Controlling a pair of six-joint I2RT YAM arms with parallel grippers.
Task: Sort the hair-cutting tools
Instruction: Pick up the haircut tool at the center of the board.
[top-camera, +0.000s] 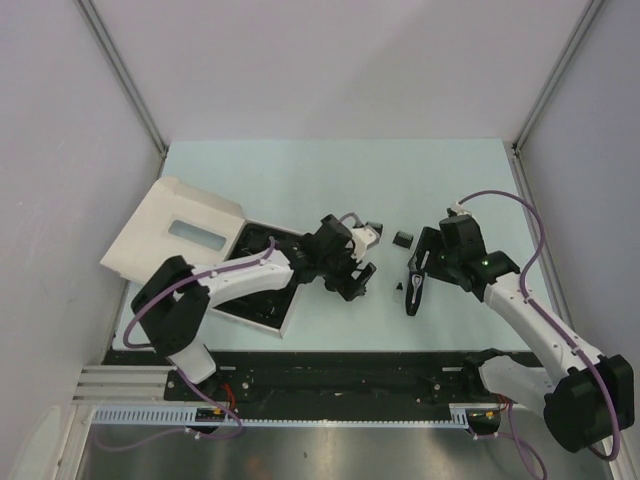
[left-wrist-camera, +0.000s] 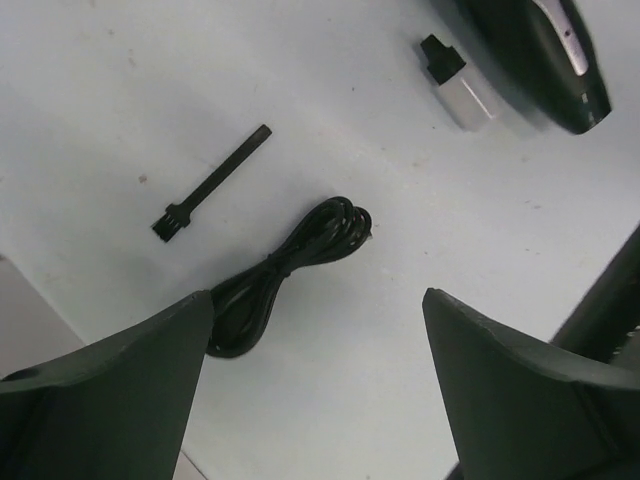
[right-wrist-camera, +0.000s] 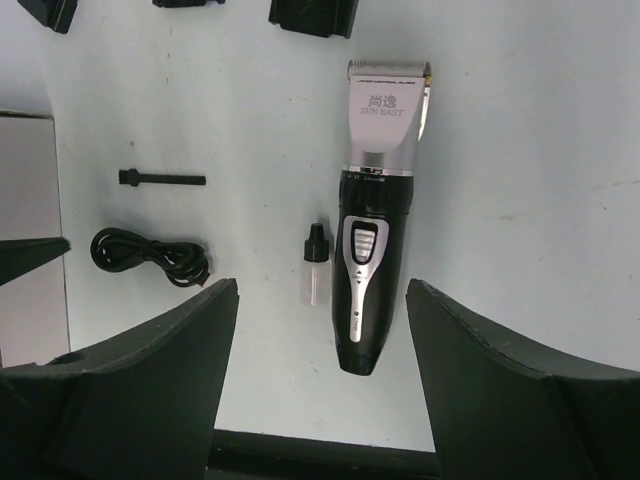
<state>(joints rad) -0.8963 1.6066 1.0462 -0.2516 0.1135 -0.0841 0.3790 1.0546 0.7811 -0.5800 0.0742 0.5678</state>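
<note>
The black-and-silver clipper (right-wrist-camera: 375, 230) lies flat on the table, blade end away from me, its butt between the fingertips of my right gripper (right-wrist-camera: 322, 300), which hangs open above it. In the top view the clipper (top-camera: 412, 297) pokes out under that gripper (top-camera: 425, 262). My left gripper (left-wrist-camera: 320, 330) is open and empty over bare table. The coiled black cable (left-wrist-camera: 290, 265) lies just beyond its left finger, with the tiny black brush (left-wrist-camera: 210, 182) further off. Black comb guards (right-wrist-camera: 313, 15) sit beyond the clipper's blade; two show from above (top-camera: 403, 238).
A small clear bottle with a black cap (right-wrist-camera: 316, 265) lies beside the clipper. The white box lid (top-camera: 165, 225) and its black tray (top-camera: 262, 300) sit at the left under my left arm. Grey walls enclose the table on three sides.
</note>
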